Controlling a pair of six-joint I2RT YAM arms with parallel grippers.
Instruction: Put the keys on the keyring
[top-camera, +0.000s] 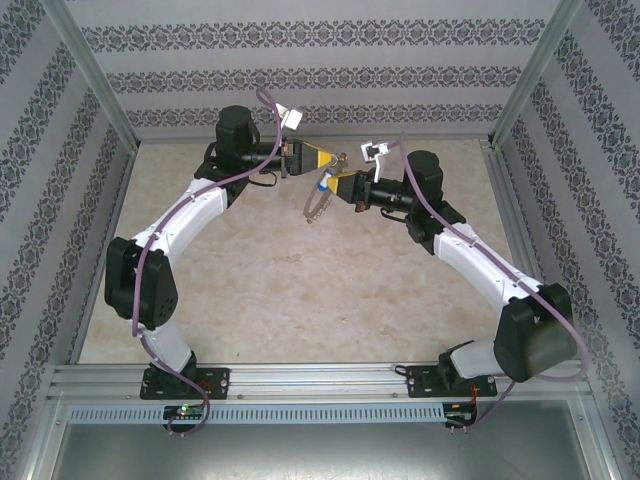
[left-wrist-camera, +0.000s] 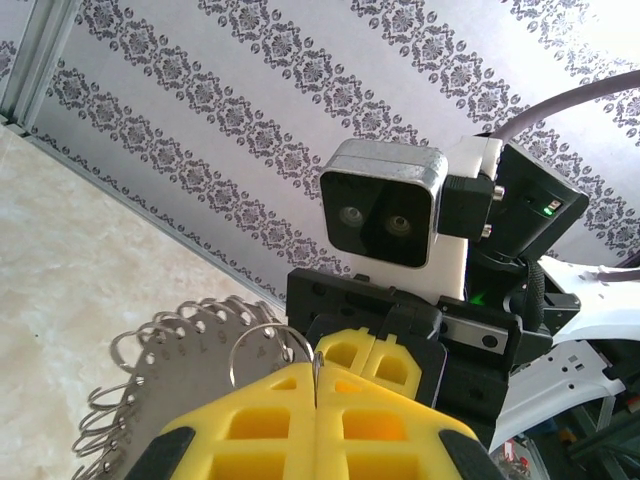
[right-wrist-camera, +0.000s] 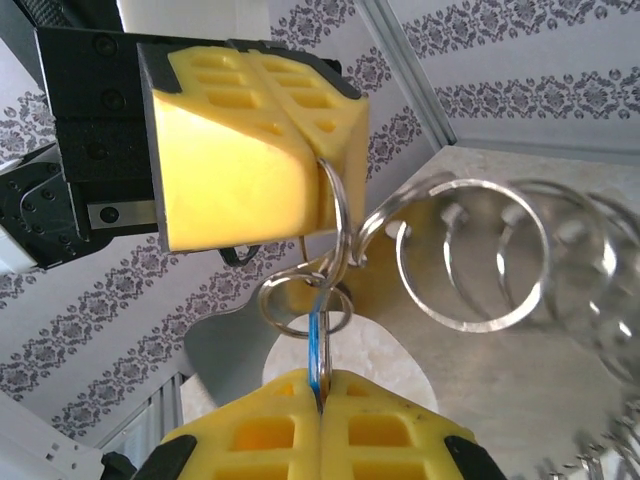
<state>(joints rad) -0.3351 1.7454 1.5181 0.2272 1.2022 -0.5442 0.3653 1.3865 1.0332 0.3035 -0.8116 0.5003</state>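
Blue and thin, the key (right-wrist-camera: 316, 350) stands edge-on in the right claw (right-wrist-camera: 320, 388), whose yellow fingers are pressed fully together on it. Its upper end reaches a small silver ring (right-wrist-camera: 272, 312) just above the tips; whether it is threaded through that ring I cannot tell. Straight above, the left claw (right-wrist-camera: 322, 150) is likewise closed tight, pinching a thin wire ring (right-wrist-camera: 345, 215) that hangs off its tip toward the right claw. The keyring (right-wrist-camera: 470, 255), a run of larger silvery loops, trails off to one side of both claws. In the left wrist view it shows as a grey plate edged with loops, beside and below the left claw's tips. Seen from overhead, the two claws meet tip to tip above the pale bench (top-camera: 280, 300), with the keyring dangling just beneath them.
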